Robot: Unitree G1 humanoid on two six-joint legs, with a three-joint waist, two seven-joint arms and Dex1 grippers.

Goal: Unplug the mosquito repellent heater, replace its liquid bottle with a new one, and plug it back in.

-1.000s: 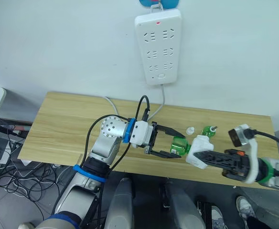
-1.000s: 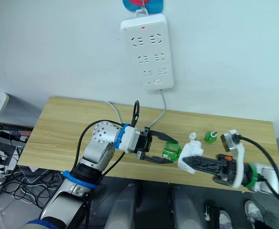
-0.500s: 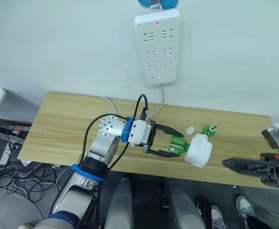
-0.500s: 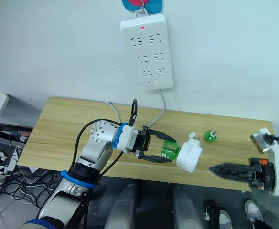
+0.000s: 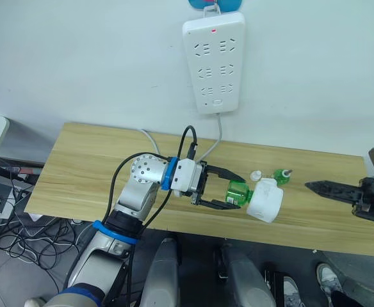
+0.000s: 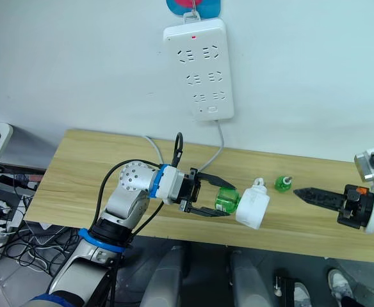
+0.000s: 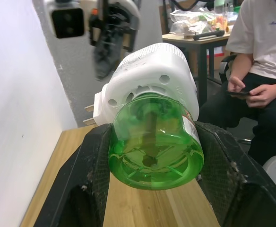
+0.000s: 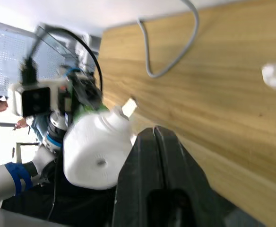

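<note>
The white mosquito repellent heater (image 5: 265, 200) is held up above the wooden table (image 5: 91, 166) with a green bottle (image 5: 238, 190) seated in its socket. That bottle's neck is hidden, so I cannot tell if it is the new one. My left gripper (image 5: 237, 192) is shut on this bottle, a finger (image 7: 93, 165) pressing each side. The capless liquid bottle (image 5: 279, 176) stands upright just behind the heater, its wick showing. My right gripper (image 5: 310, 186) is shut and empty, hanging to the right of the heater and apart from it.
A loose white cap (image 5: 255, 174) lies on the table beside the capless bottle. The white power strip (image 5: 214, 61) hangs on the wall, its cable (image 5: 216, 137) trailing onto the table. A seated person (image 7: 265, 71) shows in the left wrist view.
My right gripper let go of the heater, drew back to the right and shut. The heater stays with the bottle in my left gripper.
</note>
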